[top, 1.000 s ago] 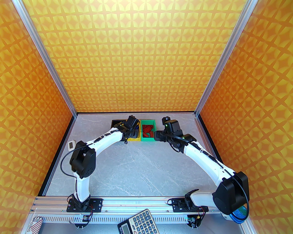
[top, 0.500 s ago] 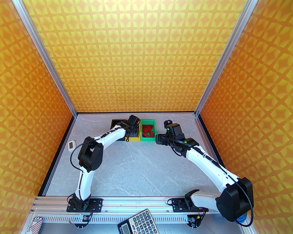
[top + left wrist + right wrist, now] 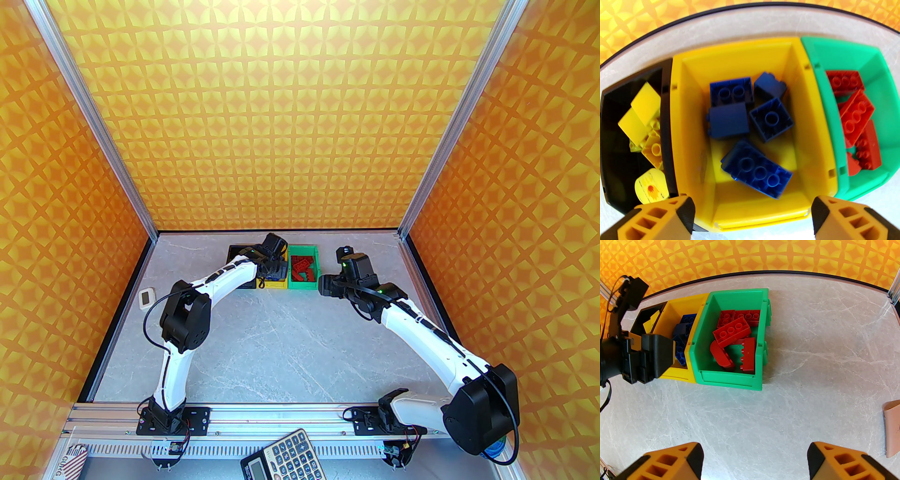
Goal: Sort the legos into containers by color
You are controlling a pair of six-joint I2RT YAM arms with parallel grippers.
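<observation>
While the left gripper (image 3: 752, 211) is hanging over the near wall of the yellow bin (image 3: 738, 46), its fingers are standing wide apart and carrying nothing. The blue legos (image 3: 757, 171) are lying loose on the bin floor, directly below and just ahead of the fingertips, touching one another. To the gripper's left, the yellow legos (image 3: 644, 105) are sitting in the black bin (image 3: 666, 98). To its right, the red legos (image 3: 855, 117) are sitting in the green bin (image 3: 825, 105). The three bins are standing side by side, walls touching.

Judgement: a drop into the yellow bin is finishing, and sorting is looking close to complete. To do this well, the arm should be rising straight up until the fingers are clearing the rim, then swinging away, so that no wall is being clipped and no bin shifted.

The right gripper (image 3: 754, 458) is hovering over bare table (image 3: 764, 415), fingers likewise spread and empty. The green bin is lying ahead of it and to its left, well apart.
</observation>
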